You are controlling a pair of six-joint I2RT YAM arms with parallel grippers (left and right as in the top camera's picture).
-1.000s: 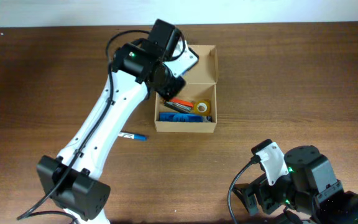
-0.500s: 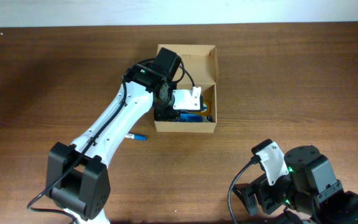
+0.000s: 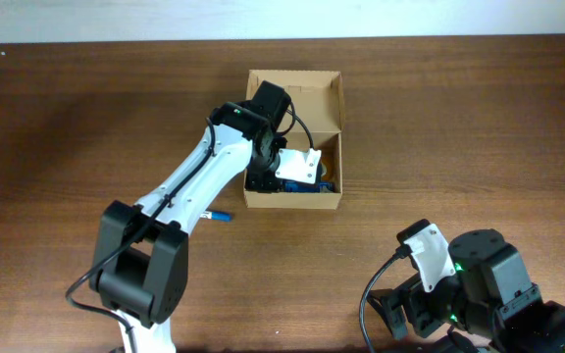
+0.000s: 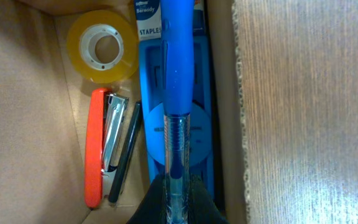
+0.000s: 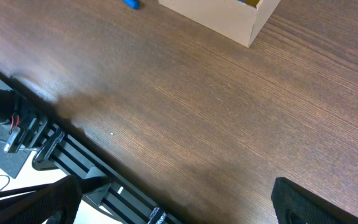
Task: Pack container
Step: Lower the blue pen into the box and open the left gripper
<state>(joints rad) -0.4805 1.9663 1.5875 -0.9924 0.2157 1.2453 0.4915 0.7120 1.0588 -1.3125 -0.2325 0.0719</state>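
Left gripper [image 4: 176, 208], jaws pinching a blue pen [image 4: 178, 74], pen lengthwise over the box [image 3: 292, 202] interior, above a staples pack [image 4: 149, 37]. Alongside: tape [image 4: 102, 45], orange stapler [image 4: 94, 149]. Box open, on the desk [image 3: 459, 118] mid-width, toward the far edge. Right gripper [image 5: 179, 205], jaws spread wide, high over the desk, well apart from the box.
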